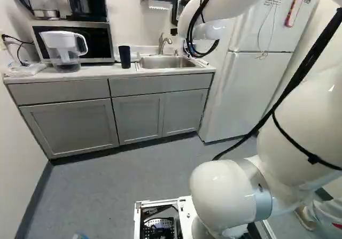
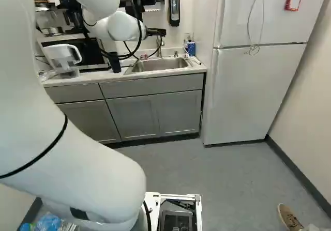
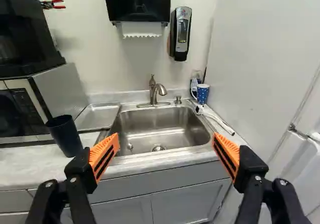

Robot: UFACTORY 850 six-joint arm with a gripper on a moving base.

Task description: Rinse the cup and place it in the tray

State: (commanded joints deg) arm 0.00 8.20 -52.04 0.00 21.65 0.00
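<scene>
Reaching ahead toward a kitchen sink, the white arm carries a black end effector. In the wrist view, the end effector is released: its two orange-padded fingers stand wide apart with nothing between them in their grasp, and the metal sink lies ahead. A dark cup stands upright on the pale table, outside the fingers, between the microwave and the sink. A shallow metal tray lies just behind the cup, beside the sink. The faucet rises at the sink's back edge. At the sink's other side, a blue patterned mug stands by the wall. In the left base view, a clear pitcher with a white handle stands in front of the microwave, and a white fridge stands past the table's end.
</scene>
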